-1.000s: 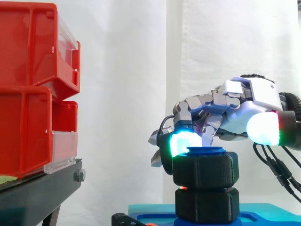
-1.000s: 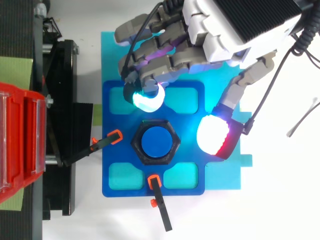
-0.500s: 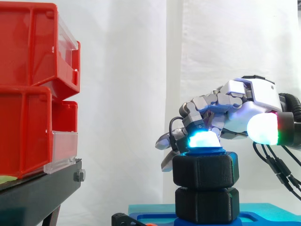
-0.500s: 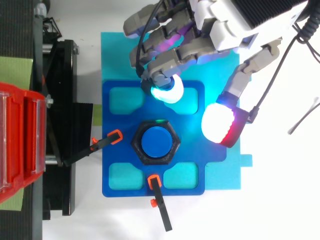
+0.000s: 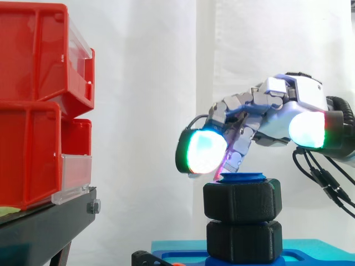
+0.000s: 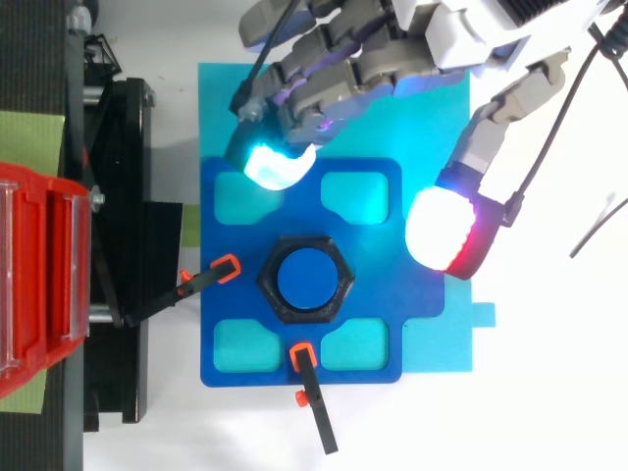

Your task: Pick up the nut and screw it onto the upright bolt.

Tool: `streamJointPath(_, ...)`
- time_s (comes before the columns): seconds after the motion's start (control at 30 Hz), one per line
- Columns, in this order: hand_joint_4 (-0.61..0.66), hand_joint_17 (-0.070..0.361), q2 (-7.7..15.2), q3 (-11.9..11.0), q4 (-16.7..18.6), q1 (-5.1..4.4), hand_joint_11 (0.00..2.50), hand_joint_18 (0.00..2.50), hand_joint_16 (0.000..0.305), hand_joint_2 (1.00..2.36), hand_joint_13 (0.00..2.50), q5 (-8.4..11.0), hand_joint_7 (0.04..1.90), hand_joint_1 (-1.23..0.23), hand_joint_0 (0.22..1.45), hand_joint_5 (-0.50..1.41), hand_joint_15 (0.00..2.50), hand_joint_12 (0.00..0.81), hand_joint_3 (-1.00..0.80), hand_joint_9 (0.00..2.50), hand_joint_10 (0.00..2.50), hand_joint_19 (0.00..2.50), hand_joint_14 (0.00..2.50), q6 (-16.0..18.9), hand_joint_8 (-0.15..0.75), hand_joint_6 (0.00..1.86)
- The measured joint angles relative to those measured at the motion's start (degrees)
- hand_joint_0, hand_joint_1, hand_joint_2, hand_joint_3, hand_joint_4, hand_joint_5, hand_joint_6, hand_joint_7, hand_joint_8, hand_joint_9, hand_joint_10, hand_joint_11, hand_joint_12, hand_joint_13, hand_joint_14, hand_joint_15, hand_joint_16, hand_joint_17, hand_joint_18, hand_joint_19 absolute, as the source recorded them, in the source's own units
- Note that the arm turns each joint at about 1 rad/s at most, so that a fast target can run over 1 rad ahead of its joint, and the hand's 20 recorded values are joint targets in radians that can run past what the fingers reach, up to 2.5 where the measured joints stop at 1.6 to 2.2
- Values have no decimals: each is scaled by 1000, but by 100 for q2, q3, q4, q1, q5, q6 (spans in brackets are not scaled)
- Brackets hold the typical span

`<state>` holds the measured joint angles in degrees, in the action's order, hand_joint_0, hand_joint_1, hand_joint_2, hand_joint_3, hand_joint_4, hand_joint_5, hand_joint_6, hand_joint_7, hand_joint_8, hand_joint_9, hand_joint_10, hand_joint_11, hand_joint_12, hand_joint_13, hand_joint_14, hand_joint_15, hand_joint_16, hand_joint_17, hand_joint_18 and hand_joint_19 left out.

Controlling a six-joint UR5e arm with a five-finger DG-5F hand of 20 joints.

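Black and hexagonal, the nut (image 5: 241, 200) sits on the upright blue bolt (image 6: 304, 278), whose shaft is hidden; just its flat top shows above the nut. A second black hexagonal piece (image 5: 244, 241) lies under the nut, its lower edge sunk behind the blue base plate (image 6: 378, 314). The hand (image 5: 277, 111) hovers above and beside the bolt, fingers spread from the thumb, clasping nothing, its wrist cut off by the frame.

A white curtain (image 5: 144, 83) hangs behind red bins (image 5: 33, 111) stacked on a black stand (image 5: 44, 224) at the left.
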<state>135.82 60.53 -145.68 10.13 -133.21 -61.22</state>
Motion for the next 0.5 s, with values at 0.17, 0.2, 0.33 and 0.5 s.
streamJointPath(0.17, 149, 149, 4, -21, 53, -57, 0, 320, 66, 1000, 601, 0, 535, -419, 469, -168, 0, 395, -500, 735, 0, 0, 0, 18, 278, 500)
streamJointPath(0.2, 149, 149, 4, -21, 62, -75, 0, 318, 66, 1000, 601, 4, 536, -419, 469, -168, 0, 395, -500, 735, 0, 0, 0, 19, 278, 500)
streamJointPath(0.33, 140, 153, 7, -23, 88, -143, 0, 271, 68, 1000, 555, 12, 528, -416, 466, -172, 0, 399, -500, 696, 0, 0, 0, 31, 277, 500)
streamJointPath(0.5, 148, 154, 7, -16, 68, -213, 0, 244, 69, 1000, 531, 30, 534, -414, 464, -171, 0, 400, -500, 668, 0, 0, 0, 63, 277, 500)
